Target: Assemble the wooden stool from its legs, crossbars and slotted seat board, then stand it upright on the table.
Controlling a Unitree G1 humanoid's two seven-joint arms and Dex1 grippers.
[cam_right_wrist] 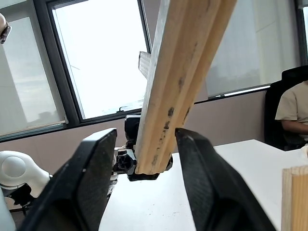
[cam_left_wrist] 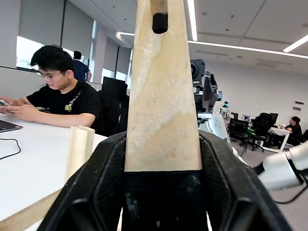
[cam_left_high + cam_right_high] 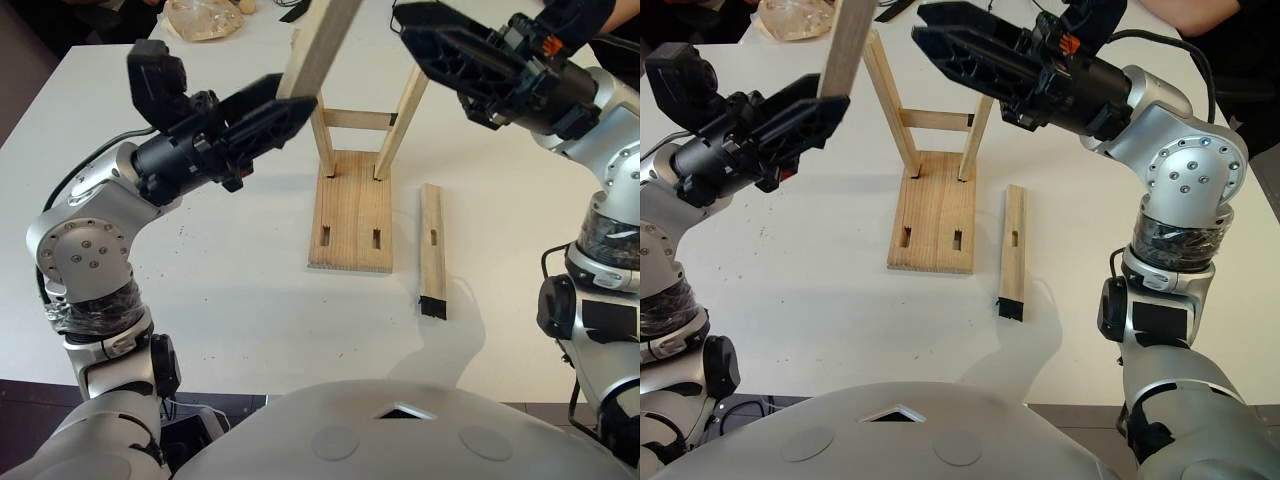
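My left gripper (image 3: 290, 105) is clenched on a square-cut leg (image 3: 315, 45), held upright above the table (image 3: 200, 250) just left of the seat board (image 3: 350, 225). My right gripper (image 3: 925, 30) hangs released, jaws apart and facing that leg. I judge I should close my right gripper on it, then let go with my left. The board lies flat, pale bare wood, with two legs (image 3: 400, 120) and a crossbar (image 3: 355, 119) standing at its far end and a spare leg (image 3: 432, 245) beside it.
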